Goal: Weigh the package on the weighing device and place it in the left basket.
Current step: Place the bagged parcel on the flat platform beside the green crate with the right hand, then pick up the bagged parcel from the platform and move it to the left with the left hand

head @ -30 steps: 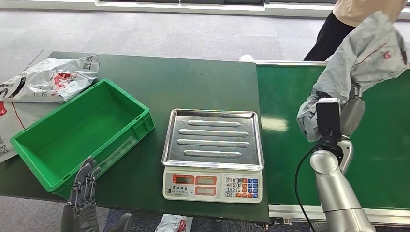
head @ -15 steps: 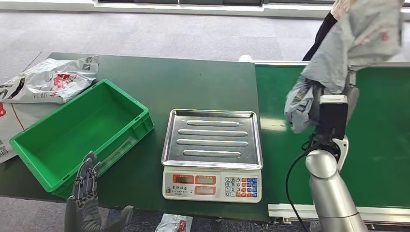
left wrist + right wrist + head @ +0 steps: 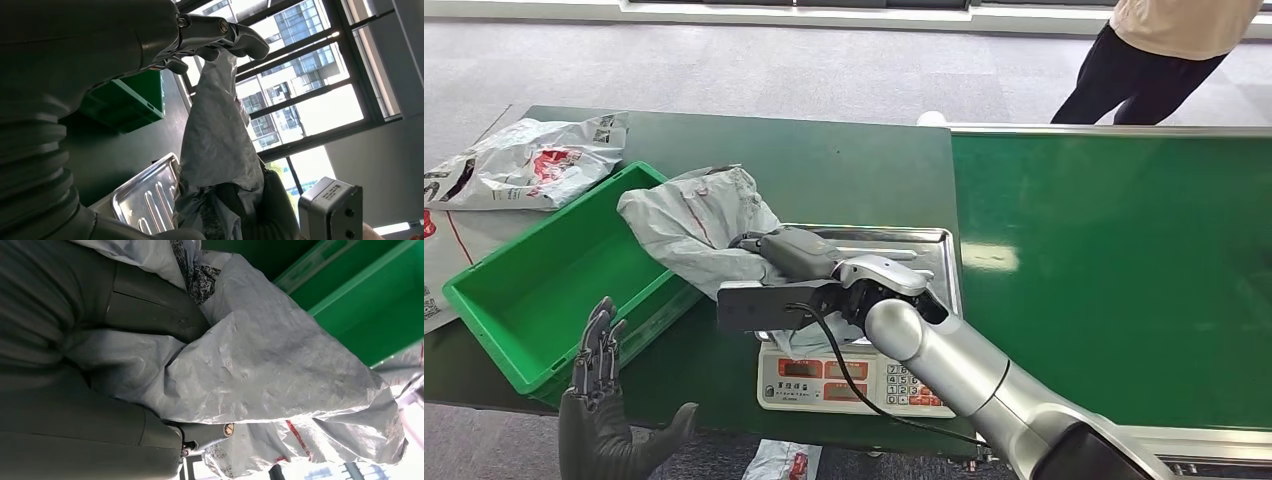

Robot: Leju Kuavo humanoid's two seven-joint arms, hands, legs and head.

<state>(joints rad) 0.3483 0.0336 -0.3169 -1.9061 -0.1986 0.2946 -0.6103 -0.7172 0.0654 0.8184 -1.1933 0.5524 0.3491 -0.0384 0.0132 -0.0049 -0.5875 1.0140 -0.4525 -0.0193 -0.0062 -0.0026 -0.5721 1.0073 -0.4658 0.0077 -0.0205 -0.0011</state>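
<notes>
Nearest the camera, the left robot hand (image 3: 602,400) is being kept low at the table's front edge, fingers apart, holding nothing. The right robot hand (image 3: 789,255) is clamped on the grey package (image 3: 689,225), which is being carried over the left side of the scale (image 3: 864,300), part of it hanging above the basket (image 3: 494,310) rim. Judgement: the package is probably best lowered flat onto the steel tray, with no part draped on the basket rim, and released fully so that the reading is not disturbed. The display is not legible. The green table (image 3: 824,170) is adjoined by a green conveyor belt (image 3: 1114,230). More bags (image 3: 529,165) are lying beyond the basket. Farthest, a person (image 3: 1159,55) is standing on grey carpet.
</notes>
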